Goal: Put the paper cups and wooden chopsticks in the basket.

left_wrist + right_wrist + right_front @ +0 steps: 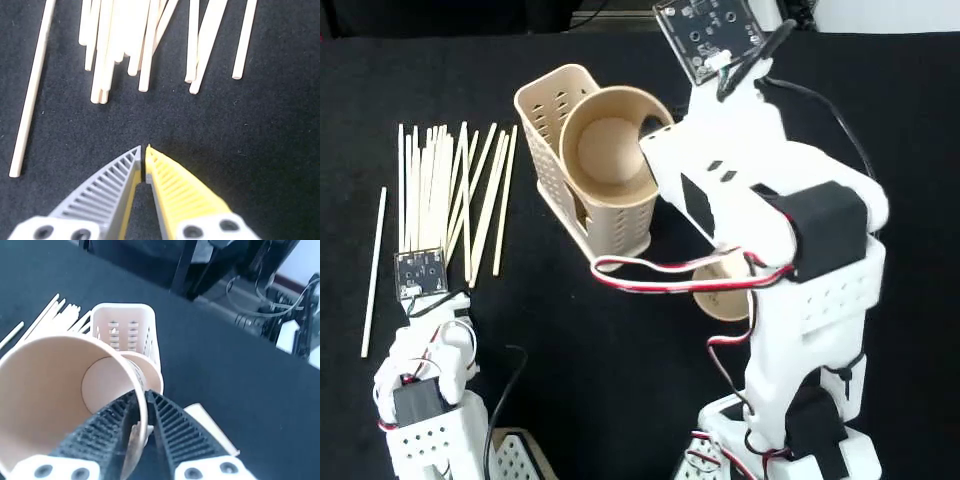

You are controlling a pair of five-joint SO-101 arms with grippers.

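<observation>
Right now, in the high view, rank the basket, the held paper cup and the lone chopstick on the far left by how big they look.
1. basket
2. paper cup, held nearer the camera, so it may look oversized
3. lone chopstick, long but by far the thinnest

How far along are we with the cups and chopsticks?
Done: one paper cup seems already inside the basket. In hand: the right gripper holds a second cup by its rim at the basket's mouth. Left: a third cup lying on the table and all the wooden chopsticks, by the shut left gripper.

Chopsticks (440, 190) lie near the bench's (620, 385) left edge; the basket (545, 150) stands just right, a paper cup (610, 145) at its mouth.
</observation>
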